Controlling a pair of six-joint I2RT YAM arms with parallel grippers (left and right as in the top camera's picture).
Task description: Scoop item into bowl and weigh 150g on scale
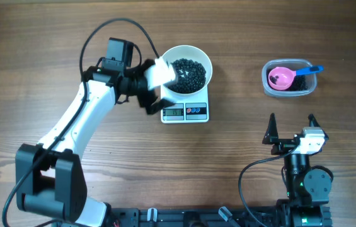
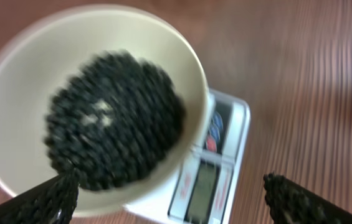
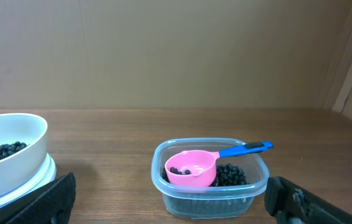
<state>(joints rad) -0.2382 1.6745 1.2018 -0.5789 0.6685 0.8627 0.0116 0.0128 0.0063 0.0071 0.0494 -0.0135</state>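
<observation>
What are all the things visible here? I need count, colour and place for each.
bowl: one, white, on the scale
beans: many, black, in bowl, tub and scoop
scale: one, white, table centre
tub: one, clear, far right
scoop: one, pink, blue handle, in the tub
table: one, brown wood, under everything
left gripper: one, black, open, beside the bowl
right gripper: one, black, open, front right

One each: bowl, scale, tub, scoop
</observation>
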